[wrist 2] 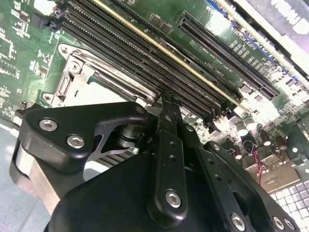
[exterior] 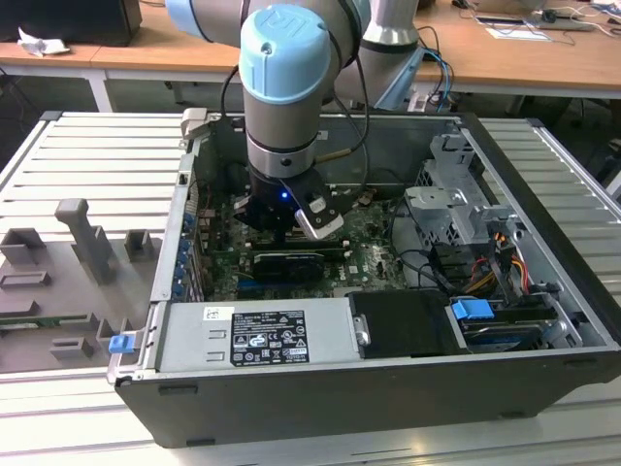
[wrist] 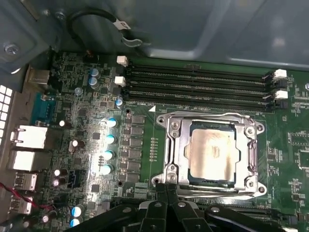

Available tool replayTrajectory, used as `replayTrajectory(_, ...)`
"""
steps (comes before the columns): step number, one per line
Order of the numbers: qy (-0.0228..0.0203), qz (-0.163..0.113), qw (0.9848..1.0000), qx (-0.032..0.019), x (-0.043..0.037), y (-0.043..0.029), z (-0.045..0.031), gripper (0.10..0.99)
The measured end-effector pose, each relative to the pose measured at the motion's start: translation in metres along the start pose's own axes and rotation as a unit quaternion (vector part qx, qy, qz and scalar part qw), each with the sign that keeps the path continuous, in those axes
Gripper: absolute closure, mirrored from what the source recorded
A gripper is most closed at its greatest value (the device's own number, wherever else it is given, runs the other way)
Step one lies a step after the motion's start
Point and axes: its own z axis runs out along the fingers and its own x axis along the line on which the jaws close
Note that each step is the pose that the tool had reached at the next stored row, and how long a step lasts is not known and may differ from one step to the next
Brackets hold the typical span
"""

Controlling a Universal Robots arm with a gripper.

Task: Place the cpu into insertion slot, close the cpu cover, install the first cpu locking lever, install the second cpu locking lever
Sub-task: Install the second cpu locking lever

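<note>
In the first wrist view the cpu (wrist: 212, 154) lies flat in the insertion slot (wrist: 256, 186), its pale metal face showing through the window of the cpu cover (wrist: 177, 145). The cover lies down over it. A thin wire lever (wrist: 207, 114) runs along the cover's edge nearest the memory slots. My gripper (wrist: 166, 187) is shut, its fingertips pressed together at the opposite edge of the socket frame, with nothing visible between them. The second wrist view shows the same shut gripper (wrist 2: 166, 99) over the board beside the socket frame (wrist 2: 77, 72). In the exterior view the gripper (exterior: 279, 221) reaches down into the computer case.
Long black memory slots (wrist: 193, 82) with white clips run beside the socket. Capacitors (wrist: 108, 145) and rear ports (wrist: 29, 140) stand on another side. A black cable (wrist: 96, 19) hangs along the case wall. The power supply (exterior: 257, 335), drive cage (exterior: 456, 204) and a grey fixture plate (exterior: 78, 252) surround the work area.
</note>
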Motion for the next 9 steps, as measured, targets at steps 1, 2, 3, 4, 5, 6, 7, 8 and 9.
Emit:
replayTrajectory(1, -0.0002, -0.001, 1.0000, -0.0027, 0.0001, -0.0003, 0.0007, 0.980)
replayTrajectory(2, -0.0009, -0.002, 1.0000, -0.0096, 0.0013, -0.0006, 0.0019, 0.980)
replayTrajectory(3, -0.0021, -0.004, 0.9999, -0.0151, 0.0035, -0.0010, 0.0037, 0.980)
replayTrajectory(4, -0.0028, -0.004, 0.9998, -0.0171, 0.0051, -0.0011, 0.0044, 0.980)
replayTrajectory(5, -0.0035, -0.005, 0.9998, -0.0190, 0.0068, -0.0010, 0.0049, 0.980)
replayTrajectory(6, -0.0039, -0.005, 0.9998, -0.0202, 0.0077, -0.0011, 0.0054, 0.980)
replayTrajectory(7, -0.0059, -0.006, 0.9997, -0.0231, 0.0096, -0.0012, 0.0064, 0.980)
replayTrajectory(8, -0.0061, -0.007, 0.9997, -0.0232, 0.0100, -0.0012, 0.0063, 0.980)
replayTrajectory(9, -0.0061, -0.007, 0.9997, -0.0232, 0.0102, -0.0011, 0.0061, 0.980)
